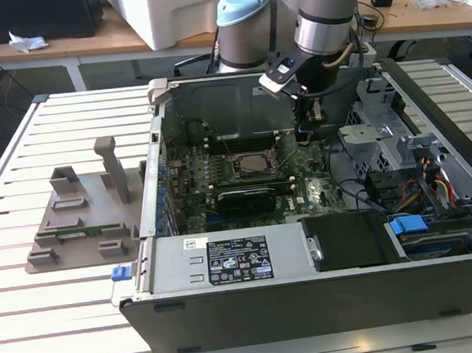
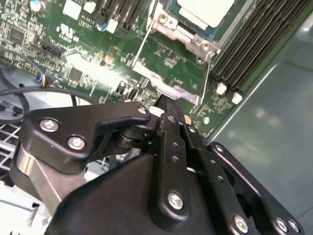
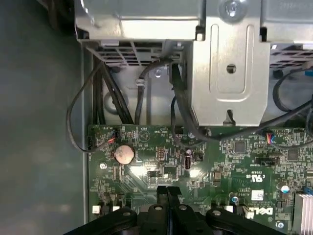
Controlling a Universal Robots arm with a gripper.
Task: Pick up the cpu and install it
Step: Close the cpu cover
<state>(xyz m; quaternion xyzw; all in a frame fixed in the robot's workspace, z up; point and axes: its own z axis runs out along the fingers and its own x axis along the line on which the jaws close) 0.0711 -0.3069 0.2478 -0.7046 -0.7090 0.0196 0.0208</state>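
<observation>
Gripper [image 3: 167,192] with fingers pressed together, low over motherboard [image 3: 220,166], socket [image 2: 188,41] just beside, memory slots [image 2: 254,44] alongside, drive cage [image 3: 230,63] near, cpu [image 2: 205,10] flat in socket, square, metal top up.

An open computer case [image 1: 312,309] sits on a slatted table [image 1: 51,322], a grey tray [image 1: 78,242] beside it.

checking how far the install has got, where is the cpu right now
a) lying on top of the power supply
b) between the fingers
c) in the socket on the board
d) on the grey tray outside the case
c, in the second wrist view the silvery cpu lies inside the metal socket frame on the green board, beyond the tip of the gripper.
</observation>
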